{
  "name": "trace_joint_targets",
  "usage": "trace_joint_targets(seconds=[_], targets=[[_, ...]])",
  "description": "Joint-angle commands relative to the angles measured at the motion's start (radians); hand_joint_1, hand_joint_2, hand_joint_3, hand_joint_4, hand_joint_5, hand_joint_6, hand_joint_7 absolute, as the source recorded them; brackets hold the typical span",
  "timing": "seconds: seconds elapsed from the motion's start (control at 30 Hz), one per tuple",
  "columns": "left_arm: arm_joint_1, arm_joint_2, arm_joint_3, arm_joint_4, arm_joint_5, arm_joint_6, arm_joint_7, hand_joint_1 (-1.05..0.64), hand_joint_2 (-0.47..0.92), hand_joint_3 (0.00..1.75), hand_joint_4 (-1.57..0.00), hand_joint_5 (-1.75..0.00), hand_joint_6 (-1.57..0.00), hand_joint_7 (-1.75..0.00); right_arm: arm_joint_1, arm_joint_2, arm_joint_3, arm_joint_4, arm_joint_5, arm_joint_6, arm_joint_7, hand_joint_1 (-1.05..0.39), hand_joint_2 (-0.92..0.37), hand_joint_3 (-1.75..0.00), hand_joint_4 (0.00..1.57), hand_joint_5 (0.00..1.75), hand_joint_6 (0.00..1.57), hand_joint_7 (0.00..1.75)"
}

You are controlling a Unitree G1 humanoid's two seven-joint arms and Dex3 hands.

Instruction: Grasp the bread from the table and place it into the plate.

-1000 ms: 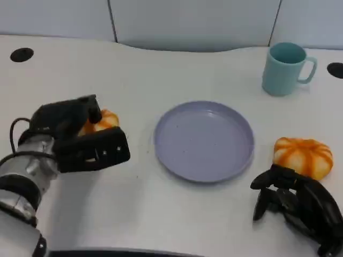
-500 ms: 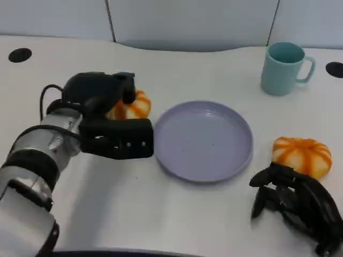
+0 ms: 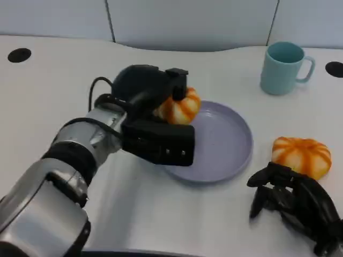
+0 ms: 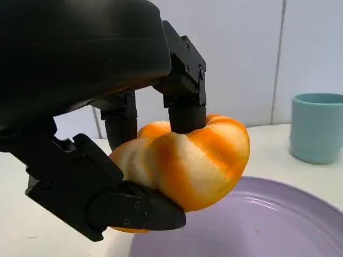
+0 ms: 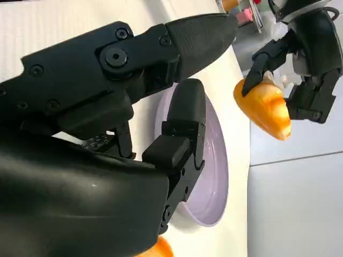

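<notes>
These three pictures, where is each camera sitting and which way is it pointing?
Head view: up on the robot, looking down at the table; shows the left hand holding a bread roll over the plate, and the right hand resting beside a second roll.
Left wrist view: behind the left hand, facing the roll, plate and mug.
Right wrist view: behind the right hand, looking across the plate.
Shared: all three show the plate and the held roll.

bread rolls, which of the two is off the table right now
The bread that the left hand holds over the plate rim. The other bread lies on the table beside the right hand, untouched.
</notes>
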Motion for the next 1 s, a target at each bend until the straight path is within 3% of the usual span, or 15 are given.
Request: trace_joint_targets(seconds=[0.03, 0.17, 0.23, 0.33, 0.43, 0.57, 0.67, 0.73, 0.87, 0.93, 1.0], targets=[[-0.024, -0.021, -0.012, 0.003, 0.01, -0.01, 0.028, -0.24, 0.51, 0.94, -0.98, -1.75, -0.7, -1.75, 0.022, 0.006, -0.002, 0.048, -0.004, 0.017, 0.004, -0.56, -0.92, -0.11, 0.6, 1.64, 0.73, 1.05], [-0.018, -0.046, -0.017, 0.011, 0.014, -0.008, 0.033, -0.28, 0.54, 0.96, -0.99, -1.75, -0.69, -1.75, 0.018, 0.006, -0.001, 0.056, -0.006, 0.009, 0.006, -0.56, -0.92, -0.1, 0.61, 1.64, 0.73, 1.05], [-0.014, -0.057, -0.019, 0.015, 0.014, -0.011, 0.035, -0.33, 0.59, 0.84, -0.99, -1.75, -0.61, -1.73, 0.019, 0.006, 0.0, 0.055, -0.007, 0.003, 0.007, -0.56, -0.92, -0.11, 0.61, 1.64, 0.72, 1.05], [-0.007, -0.074, -0.034, 0.02, 0.026, -0.01, 0.047, -0.37, 0.65, 0.67, -0.98, -1.75, -0.62, -1.7, 0.023, 0.009, 0.005, 0.041, -0.011, 0.003, 0.001, -0.58, -0.92, -0.11, 0.61, 1.63, 0.72, 1.06], [-0.003, -0.081, -0.047, 0.024, 0.033, -0.016, 0.054, -0.37, 0.7, 0.61, -0.98, -1.75, -0.6, -1.74, 0.018, 0.014, -0.005, 0.048, 0.011, 0.017, 0.025, -0.57, -0.92, -0.1, 0.61, 1.64, 0.71, 1.07], [-0.003, -0.085, -0.055, 0.028, 0.03, -0.023, 0.046, -0.34, 0.7, 0.68, -0.99, -1.75, -0.68, -1.75, 0.012, 0.016, -0.009, 0.066, 0.014, 0.005, 0.03, -0.6, -0.92, -0.08, 0.62, 1.65, 0.72, 1.07], [-0.006, -0.083, -0.047, 0.029, 0.015, -0.038, 0.012, -0.36, 0.61, 0.85, -0.98, -1.75, -0.68, -1.75, 0.014, 0.019, -0.009, 0.064, 0.015, 0.003, 0.028, -0.61, -0.92, -0.07, 0.62, 1.63, 0.73, 1.04], [-0.009, -0.083, -0.049, 0.029, 0.015, -0.037, -0.002, -0.38, 0.57, 0.86, -0.97, -1.75, -0.66, -1.75, 0.017, 0.018, -0.005, 0.057, 0.009, -0.002, 0.023, -0.6, -0.92, -0.07, 0.62, 1.62, 0.73, 1.03], [-0.013, -0.08, -0.041, 0.032, 0.005, -0.038, -0.056, -0.58, 0.82, 0.25, -0.58, -1.74, -0.38, -1.66, 0.02, 0.019, -0.004, 0.049, 0.008, 0.013, 0.01, -0.57, -0.92, -0.08, 0.62, 1.63, 0.73, 1.04], [-0.02, -0.079, -0.036, 0.031, -0.005, -0.038, -0.106, -0.66, 0.89, 0.12, -0.4, -1.67, -0.3, -1.51, 0.019, 0.017, -0.003, 0.051, 0.006, 0.013, 0.01, -0.56, -0.92, -0.08, 0.61, 1.63, 0.73, 1.04], [-0.025, -0.076, -0.035, 0.027, -0.008, -0.045, -0.136, -0.76, 0.92, 0.08, -0.29, -1.38, -0.3, -1.17, 0.019, 0.017, -0.001, 0.047, 0.006, 0.016, 0.011, -0.57, -0.92, -0.07, 0.63, 1.64, 0.73, 1.05]])
